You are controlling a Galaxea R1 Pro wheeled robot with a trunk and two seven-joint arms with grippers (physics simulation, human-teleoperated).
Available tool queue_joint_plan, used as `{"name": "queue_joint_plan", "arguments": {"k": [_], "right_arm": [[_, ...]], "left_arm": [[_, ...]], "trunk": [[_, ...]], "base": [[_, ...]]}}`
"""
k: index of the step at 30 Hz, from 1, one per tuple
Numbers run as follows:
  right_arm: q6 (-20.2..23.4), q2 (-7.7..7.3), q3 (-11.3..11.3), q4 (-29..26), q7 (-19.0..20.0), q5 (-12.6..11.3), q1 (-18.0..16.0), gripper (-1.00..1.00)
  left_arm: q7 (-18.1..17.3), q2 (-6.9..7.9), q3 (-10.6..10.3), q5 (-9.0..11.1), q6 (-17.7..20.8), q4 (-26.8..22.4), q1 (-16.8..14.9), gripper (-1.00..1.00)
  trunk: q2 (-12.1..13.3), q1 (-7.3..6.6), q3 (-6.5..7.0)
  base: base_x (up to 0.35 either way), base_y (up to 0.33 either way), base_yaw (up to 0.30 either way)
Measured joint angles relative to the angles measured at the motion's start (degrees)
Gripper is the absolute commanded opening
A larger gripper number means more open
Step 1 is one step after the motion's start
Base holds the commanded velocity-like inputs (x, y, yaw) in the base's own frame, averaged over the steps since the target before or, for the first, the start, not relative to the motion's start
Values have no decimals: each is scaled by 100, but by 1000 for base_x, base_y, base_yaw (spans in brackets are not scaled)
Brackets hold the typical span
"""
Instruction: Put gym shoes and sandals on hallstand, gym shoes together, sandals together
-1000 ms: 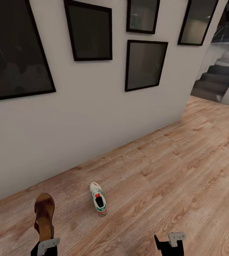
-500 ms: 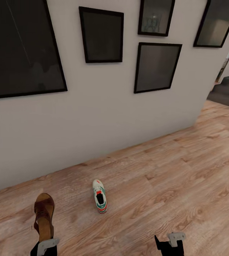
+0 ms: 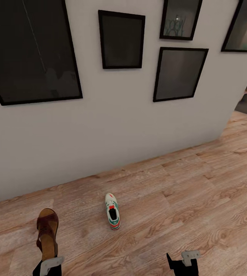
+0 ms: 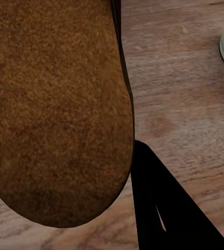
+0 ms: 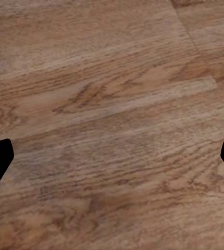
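The left gripper (image 3: 48, 266), at the head view's lower left, held a dark brown woven-leather sandal (image 3: 47, 234) with a tan sole, clamped around it. The right gripper (image 3: 182, 262), lower right, was spread wide with nothing between its fingers. A white sneaker (image 3: 112, 216) with green stripes lay at lower centre on the light brown wood-plank floor (image 3: 184, 191).
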Motion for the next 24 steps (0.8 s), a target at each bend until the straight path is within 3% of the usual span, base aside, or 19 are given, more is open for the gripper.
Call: {"name": "queue_joint_plan", "arguments": {"k": [21,24], "right_arm": [[-9,8,5,-11,5,1,0,100],[-10,10,1,-12,3,1,0,100]], "left_arm": [[5,17,7,17,0,0,0,-100],[5,15,-3,8,1,2,0,-100]], "trunk": [[0,0,1],[0,1,1]], "base": [[0,0,1],[-59,-204,2]]}}
